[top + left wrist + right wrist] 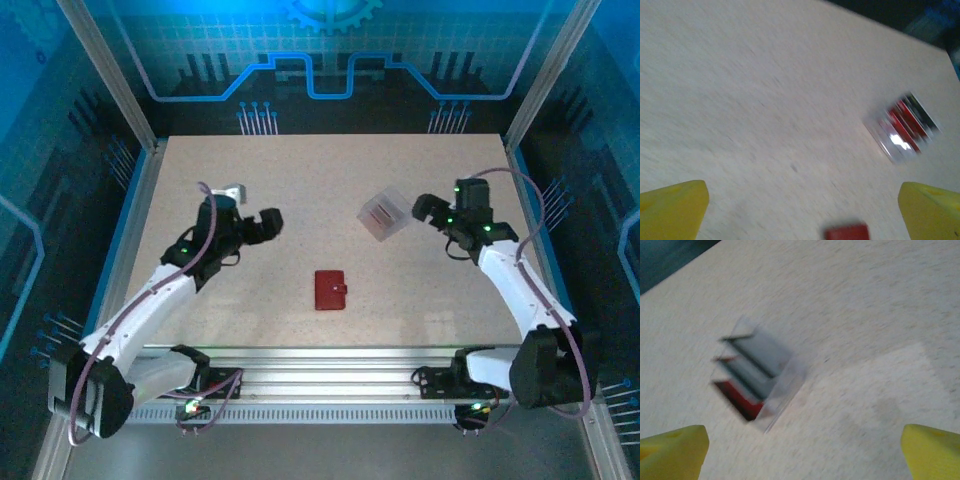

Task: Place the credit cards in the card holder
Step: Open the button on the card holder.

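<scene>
Reaching is judged the step in hand: left gripper and right gripper are spread, empty; red, black and grey rectangular credit cards must be grasped, flat dark-red card holder opened.

Table, red wallet, clear card stand

Pale speckled tabletop, matte, flat. Aluminium frame posts at back corners (leaning outward in top view). Blue circuit-pattern backdrop behind. Grooved aluminium rail along near edge.

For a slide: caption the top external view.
Left end effector and right end effector, open, near credit cards and closed card holder.
</scene>
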Motion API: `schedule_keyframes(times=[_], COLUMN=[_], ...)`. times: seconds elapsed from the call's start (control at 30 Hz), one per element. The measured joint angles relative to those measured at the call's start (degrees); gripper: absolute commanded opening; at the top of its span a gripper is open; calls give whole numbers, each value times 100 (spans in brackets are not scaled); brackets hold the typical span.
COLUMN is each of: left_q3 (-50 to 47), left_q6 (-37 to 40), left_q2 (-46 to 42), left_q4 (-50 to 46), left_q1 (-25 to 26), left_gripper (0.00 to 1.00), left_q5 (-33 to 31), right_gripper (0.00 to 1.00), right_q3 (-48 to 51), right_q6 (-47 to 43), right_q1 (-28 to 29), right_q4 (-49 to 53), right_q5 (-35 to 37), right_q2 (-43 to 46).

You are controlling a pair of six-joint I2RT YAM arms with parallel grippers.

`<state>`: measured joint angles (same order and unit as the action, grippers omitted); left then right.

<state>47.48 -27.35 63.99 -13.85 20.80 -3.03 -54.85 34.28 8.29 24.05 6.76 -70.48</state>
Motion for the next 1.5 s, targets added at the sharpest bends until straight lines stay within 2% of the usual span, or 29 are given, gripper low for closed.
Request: schedule_keyframes(times=[0.13, 0.23, 0.37, 0.43, 0.6, 0.73, 0.93, 1.33, 1.5], left_q3=[35, -44, -164, -170, -251, -267, -334, -769, -916], left_q6=[-518, -874, -1309, -1458, -1696, -1784, -1827, -1934, -2026], left_q2=[557, 949, 1392, 1652, 2186, 2608, 3023, 3235, 3235], left_q4=[-42, 173, 496, 645, 988, 1226, 1528, 2273, 2577], left_q1=[516, 750, 966, 1029, 1062, 1062, 1062, 1060, 1060], left_gripper=[67, 42, 30, 28, 18, 13, 11, 8, 7], left_q5=[761, 1241, 1711, 1878, 2135, 2262, 2334, 2396, 2435], right_gripper=[99, 82, 56, 46, 33, 31, 31, 43, 44], right_q3=[-339, -367, -396, -459, -627, -667, -929, -1320, -1325], right_q6=[-138, -179, -184, -164, -68, -35, -26, 175, 295], right_q1=[1342, 2170, 3053, 3370, 3748, 3790, 4024, 4319, 4380], right_q4=[437, 688, 929, 990, 973, 870, 848, 1104, 1150], right_q5=[363, 492, 474, 409, 61, -223, -223, 369, 570], right_q2=[-98, -363, -857, -1102, -1606, -2002, -2664, -3344, -3506])
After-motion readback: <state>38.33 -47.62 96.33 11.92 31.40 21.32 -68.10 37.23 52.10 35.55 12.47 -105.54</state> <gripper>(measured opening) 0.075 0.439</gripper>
